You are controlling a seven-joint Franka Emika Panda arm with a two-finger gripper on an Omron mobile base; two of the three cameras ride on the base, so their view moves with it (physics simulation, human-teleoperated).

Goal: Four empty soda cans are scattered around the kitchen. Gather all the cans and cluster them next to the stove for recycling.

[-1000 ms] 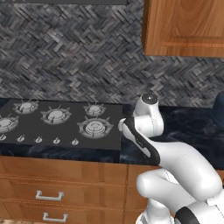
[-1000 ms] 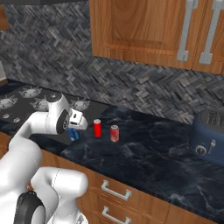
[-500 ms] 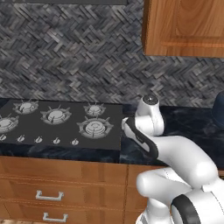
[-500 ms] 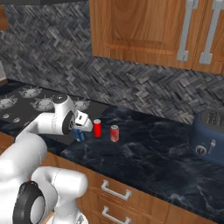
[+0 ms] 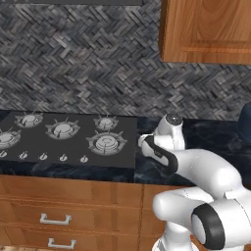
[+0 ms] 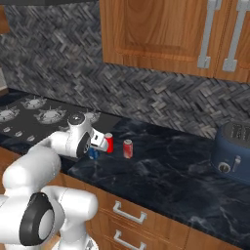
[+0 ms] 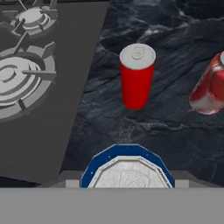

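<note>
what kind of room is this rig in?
A simulated home kitchen, by the look of it: a black gas stove set in a dark marble counter, wooden wall cabinets above, and a blue toaster at the counter's far end.

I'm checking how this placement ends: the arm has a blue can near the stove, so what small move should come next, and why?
Probably lower the blue can onto the dark counter and open the gripper. It sits between the jaws just right of the stove, with two red cans upright close ahead, so releasing here would cluster it with them.
</note>
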